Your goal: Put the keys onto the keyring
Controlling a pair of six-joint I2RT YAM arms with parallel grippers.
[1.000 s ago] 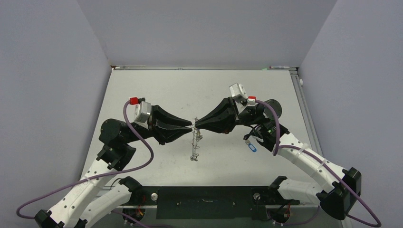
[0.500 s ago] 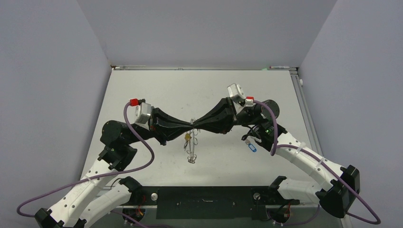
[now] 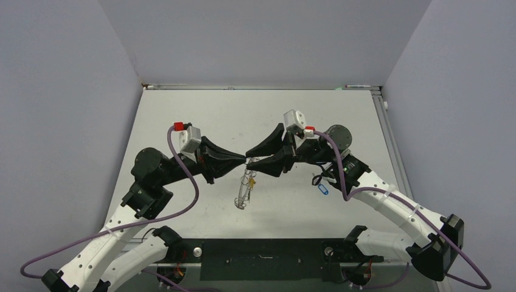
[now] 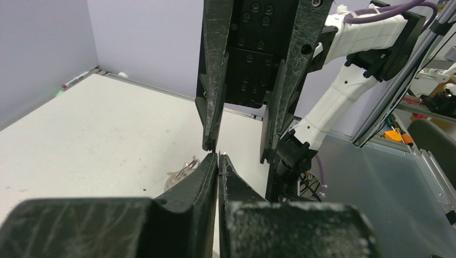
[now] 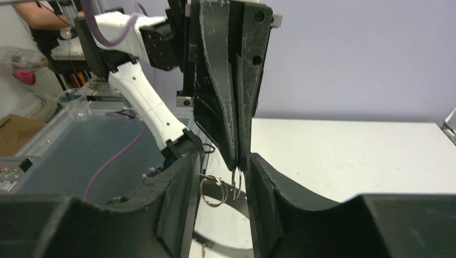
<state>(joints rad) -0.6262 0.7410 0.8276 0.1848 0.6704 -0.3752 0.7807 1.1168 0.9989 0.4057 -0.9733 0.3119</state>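
Note:
My left gripper [image 3: 244,162] is shut on the top of the keyring [image 3: 244,190], a thin grey loop that hangs below it above the table, with a yellow tag [image 3: 252,179] near its top. My right gripper [image 3: 251,159] is open, its jaws straddling the left fingertips. In the right wrist view the right gripper [image 5: 222,159] is open around the left fingers [image 5: 231,107], with small metal rings [image 5: 213,190] hanging between. In the left wrist view the left gripper [image 4: 217,157] is shut. A key with a blue tag [image 3: 323,188] lies on the table under the right arm.
The white table [image 3: 201,115] has grey walls on three sides and a metal rail [image 3: 261,87] along its far edge. A black base plate [image 3: 261,258] sits at the near edge between the arm bases.
My right gripper has opened and let go, its jaws now spread around the left fingertips. The keyring now hangs from the left gripper alone.

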